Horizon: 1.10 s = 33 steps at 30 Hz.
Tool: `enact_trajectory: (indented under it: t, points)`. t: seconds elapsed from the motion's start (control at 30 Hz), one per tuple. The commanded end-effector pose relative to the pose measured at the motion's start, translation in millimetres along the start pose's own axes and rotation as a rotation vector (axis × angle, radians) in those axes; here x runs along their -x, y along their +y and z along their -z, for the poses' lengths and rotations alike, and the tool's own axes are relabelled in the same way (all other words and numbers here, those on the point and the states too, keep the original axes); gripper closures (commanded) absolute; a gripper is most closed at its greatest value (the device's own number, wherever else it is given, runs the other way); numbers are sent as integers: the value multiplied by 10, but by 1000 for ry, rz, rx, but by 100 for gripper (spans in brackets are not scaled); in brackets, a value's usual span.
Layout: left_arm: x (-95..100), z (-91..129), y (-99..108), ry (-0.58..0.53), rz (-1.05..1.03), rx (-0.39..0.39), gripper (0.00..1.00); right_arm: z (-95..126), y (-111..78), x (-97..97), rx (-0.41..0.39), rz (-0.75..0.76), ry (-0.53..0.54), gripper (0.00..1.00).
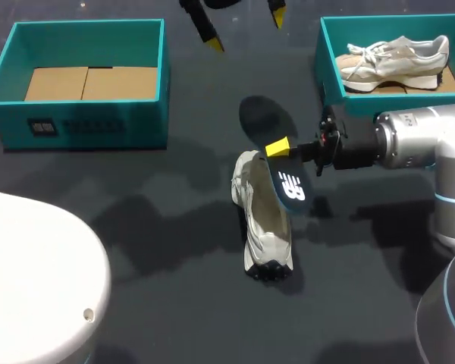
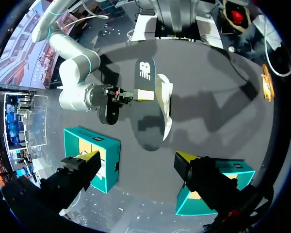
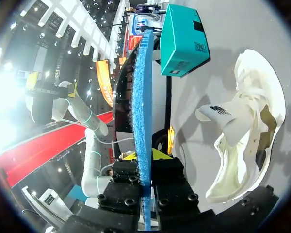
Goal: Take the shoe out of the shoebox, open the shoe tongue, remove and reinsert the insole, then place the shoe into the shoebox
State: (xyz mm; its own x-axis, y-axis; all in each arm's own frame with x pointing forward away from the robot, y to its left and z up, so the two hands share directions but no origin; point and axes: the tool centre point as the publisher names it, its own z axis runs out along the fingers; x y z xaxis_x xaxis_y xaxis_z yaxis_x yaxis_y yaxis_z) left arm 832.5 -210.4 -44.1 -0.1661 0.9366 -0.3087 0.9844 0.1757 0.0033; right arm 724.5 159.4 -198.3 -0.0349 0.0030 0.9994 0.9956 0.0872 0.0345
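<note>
Right gripper [image 1: 282, 149] jaws pinching insole [image 1: 290, 186] near its middle, held just above shoe [image 1: 262, 227] lying mid-worktop [image 1: 174, 318], probably ready for reinsertion; left gripper [image 1: 244, 27] jaws spread, empty, raised clear

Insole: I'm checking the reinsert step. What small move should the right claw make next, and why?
Probably tip one end of the insole down toward the white shoe and its opening. The right claw is shut on the insole, holding it fully out, beside the shoe, which lies on the table with its tongue pulled open. The left claw hangs open, away from both.
</note>
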Motion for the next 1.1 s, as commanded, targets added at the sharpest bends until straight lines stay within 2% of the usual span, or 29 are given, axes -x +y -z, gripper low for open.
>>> enact_trajectory:
  t: [0.03,0.33,0.53,0.87,1.1]
  points:
    - [79,-34,-18,422,-2,7,0,-5,-8,-3,0,-1,-3,100]
    - [124,-134,-5,483,20,-6,0,-5,-8,-3,0,-1,-3,100]
    - [121,-198,-11,459,43,-15,0,-5,-8,-3,0,-1,-3,100]
    - [-44,-49,-54,247,60,-44,0,-5,-8,-3,0,-1,-3,100]
    - [-207,77,-75,33,112,-73,0,-5,-8,-3,0,-1,-3,100]
